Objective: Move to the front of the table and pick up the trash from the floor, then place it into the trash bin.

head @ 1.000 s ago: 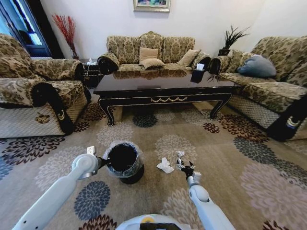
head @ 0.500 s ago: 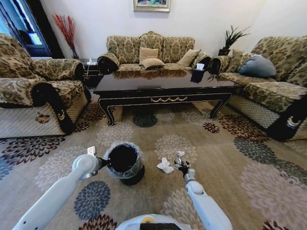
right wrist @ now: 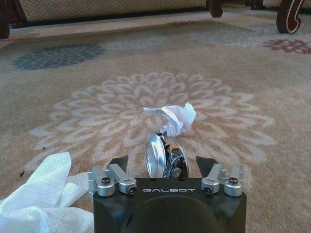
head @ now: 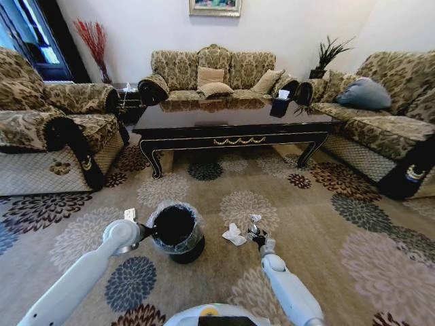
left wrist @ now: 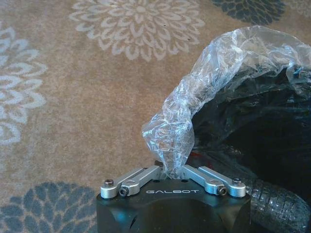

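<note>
The black trash bin with its clear liner stands on the flowered floor in front of the table. My left gripper is at the bin's rim, shut on a fold of the liner. My right gripper is low over the carpet and open. A small shiny round-ended piece of trash lies between its fingertips, apart from both. A crumpled white scrap lies just beyond. A white tissue lies beside the gripper, toward the bin.
Sofas flank the carpet on both sides and another sofa stands behind the table. Open carpet lies between the table and the bin.
My right gripper has edged forward and down toward the trash on the carpet. The left arm and the bin have stayed put.
</note>
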### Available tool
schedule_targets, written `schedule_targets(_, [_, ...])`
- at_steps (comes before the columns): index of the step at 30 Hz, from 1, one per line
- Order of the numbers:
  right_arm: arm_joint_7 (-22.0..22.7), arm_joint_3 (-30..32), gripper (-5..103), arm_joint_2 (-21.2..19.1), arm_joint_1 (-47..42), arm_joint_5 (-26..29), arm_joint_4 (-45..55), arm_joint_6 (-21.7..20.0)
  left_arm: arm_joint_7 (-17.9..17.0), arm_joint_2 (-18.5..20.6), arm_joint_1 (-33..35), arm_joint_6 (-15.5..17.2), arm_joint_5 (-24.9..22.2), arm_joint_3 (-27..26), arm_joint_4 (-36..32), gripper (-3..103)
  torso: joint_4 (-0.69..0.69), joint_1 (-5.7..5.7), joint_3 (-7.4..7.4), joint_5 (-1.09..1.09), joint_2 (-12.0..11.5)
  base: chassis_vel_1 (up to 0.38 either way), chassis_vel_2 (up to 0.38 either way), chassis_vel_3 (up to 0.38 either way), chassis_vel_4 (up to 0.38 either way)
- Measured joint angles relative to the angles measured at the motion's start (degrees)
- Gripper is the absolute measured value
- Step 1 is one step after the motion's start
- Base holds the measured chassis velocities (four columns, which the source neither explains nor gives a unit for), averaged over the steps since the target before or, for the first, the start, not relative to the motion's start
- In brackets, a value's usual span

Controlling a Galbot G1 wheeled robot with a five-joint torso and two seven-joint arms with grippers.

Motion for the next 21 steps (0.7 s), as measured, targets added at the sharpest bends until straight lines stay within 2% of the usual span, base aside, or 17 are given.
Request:
schedule_targets(2, [0.11, -0.06, 71, -0.02, 0.14, 0.75, -0.02, -0.45, 0.0, -0.21, 0.21, 0.0, 0.08, 0.01, 0.0, 0, 0.0, 0.0, 0.0, 0.0, 0.0, 0.0, 0.0, 0.0, 0.0])
schedule_targets(3, [0.11, -0.06, 71, -0.02, 0.14, 0.75, -0.02, -0.45, 0.0, -0.21, 0.21, 0.0, 0.08, 0.01, 0.0, 0, 0.0, 0.0, 0.0, 0.0, 0.0, 0.0, 0.0, 0.0, 0.0])
schedule_targets(6, [0.0, -0.18, 54, -0.29, 0.34, 0.91, -0.71, -0.57, 0.0, -0.42, 0.51, 0.0, 0.04, -0.21, -0.03, 0, 0.0, 0.0, 0.0, 0.0, 0.0, 0.0, 0.0, 0.0, 0.0])
schedule_targets(9, [-0.16, -0.17, 49, -0.53, 0.42, 0.91, -1.0, -0.57, 0.0, -0.4, 0.77, 0.0, 0.04, -0.57, -0.14, 0, -0.01, 0.0, 0.0, 0.0, 0.0, 0.0, 0.0, 0.0, 0.0])
schedule_targets(12, [-0.2, -0.02, 33, -0.58, 0.38, 0.9, -1.03, -0.56, -0.01, -0.21, 1.09, 0.0, 0.03, -1.08, -0.24, 0, 0.01, 0.0, 0.0, 0.0, 0.0, 0.0, 0.0, 0.0, 0.0])
schedule_targets(13, [-0.2, -0.02, 33, -0.58, 0.38, 0.9, -1.03, -0.56, -0.01, -0.21, 1.09, 0.0, 0.03, -1.08, -0.24, 0, 0.01, 0.0, 0.0, 0.0, 0.0, 0.0, 0.0, 0.0, 0.0])
schedule_targets(15, [-0.19, 0.06, 27, -0.55, 0.09, 0.87, -0.52, -0.53, 0.0, -0.32, 1.15, 0.0, 0.14, -1.29, -0.24, 0, 0.01, 0.0, 0.0, 0.0, 0.0, 0.0, 0.0, 0.0, 0.0])
schedule_targets(21, [-0.19, 0.1, 23, -1.14, -1.08, 1.3, 1.65, -0.47, 0.02, -1.59, 1.75, 0.0, 1.01, -1.38, -0.23, 0, -0.02, 0.0, 0.0, 0.0, 0.0, 0.0, 0.0, 0.0, 0.0])
